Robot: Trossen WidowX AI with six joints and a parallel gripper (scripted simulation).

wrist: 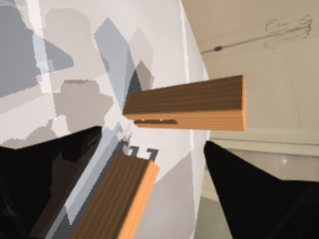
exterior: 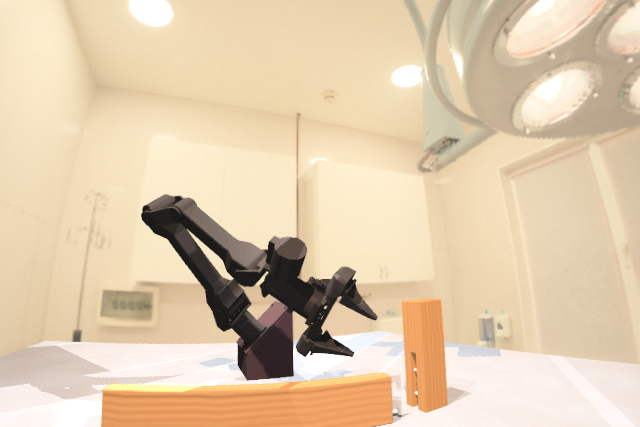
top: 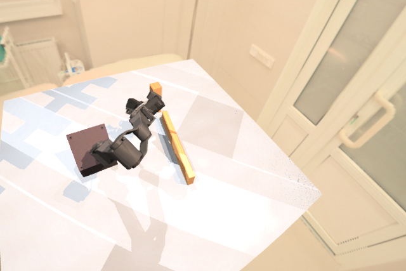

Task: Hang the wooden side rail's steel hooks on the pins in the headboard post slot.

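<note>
The wooden side rail [top: 178,148] [exterior: 248,404] [wrist: 112,199] lies on the table. Its steel hooks [exterior: 397,401] [wrist: 145,153] stick out of the end facing the headboard post [top: 156,88] [exterior: 426,355] [wrist: 189,97], with a gap between hooks and post. The post stands upright, and its slot [wrist: 157,121] shows small pins inside. My gripper [top: 141,96] [exterior: 364,337] [wrist: 155,138] is open and empty, above the table near the post and the rail's hooked end. In the top view the arm hides part of the post and its slot.
The dark reddish arm base [top: 90,148] [exterior: 271,352] stands on the table [top: 209,209] to the left of the rail in the top view. The table's far right edge runs beyond the rail and post. Walls and a door are behind.
</note>
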